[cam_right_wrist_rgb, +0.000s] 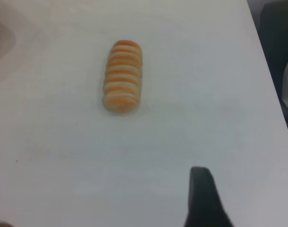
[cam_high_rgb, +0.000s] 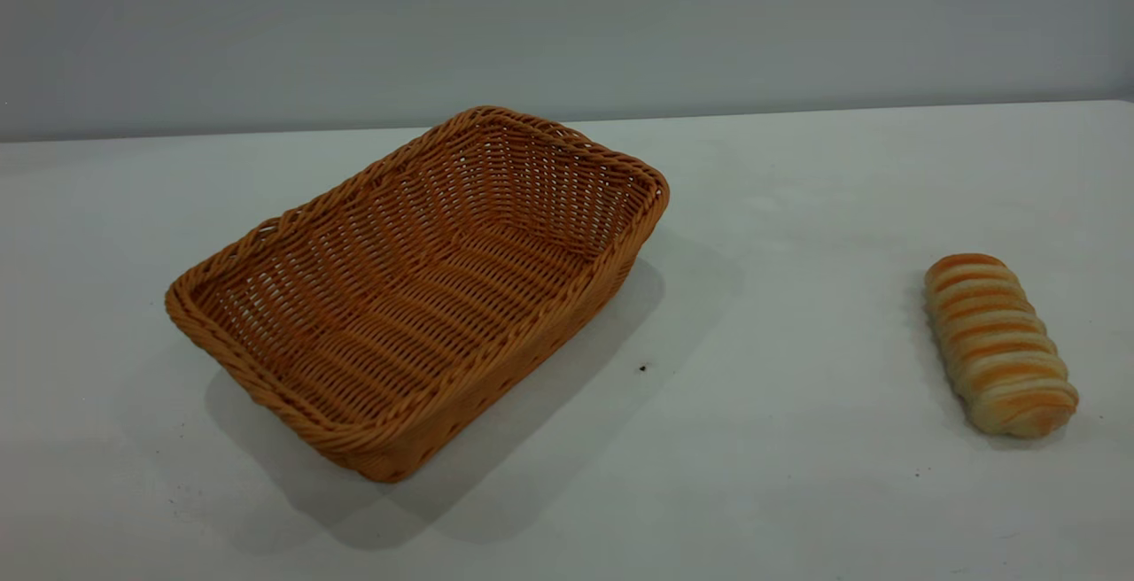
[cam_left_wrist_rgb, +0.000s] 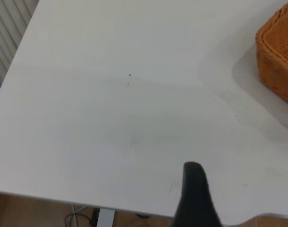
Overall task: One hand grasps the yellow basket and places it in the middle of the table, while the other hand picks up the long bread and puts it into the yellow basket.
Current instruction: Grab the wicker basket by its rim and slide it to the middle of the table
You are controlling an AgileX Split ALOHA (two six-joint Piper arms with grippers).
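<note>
On the left part of the white table (cam_high_rgb: 797, 209): the yellow basket (cam_high_rgb: 416, 298), woven wicker, lying flat and turned at an angle, one corner toward the far edge, nothing inside. Just to the right of it: a tiny dark speck (cam_high_rgb: 642, 368) on the tabletop. Well apart, at the right side: the long bread (cam_high_rgb: 999, 344), pale with golden-orange stripes across, lying flat on the table, one rounded end nearer the camera, untouched.

From the left wrist view: only one black finger (cam_left_wrist_rgb: 196, 198) of the left gripper (cam_left_wrist_rgb: 196, 201) visible, above bare tabletop near the table edge, a corner of the basket farther off; released or clenched, cannot tell. From the right wrist view: again one black finger (cam_right_wrist_rgb: 204, 198) of the right gripper (cam_right_wrist_rgb: 205, 201), above the table, the bread lying farther ahead and apart from it, not touched; state of this claw also cannot tell. Neither arm visible in the exterior view.
</note>
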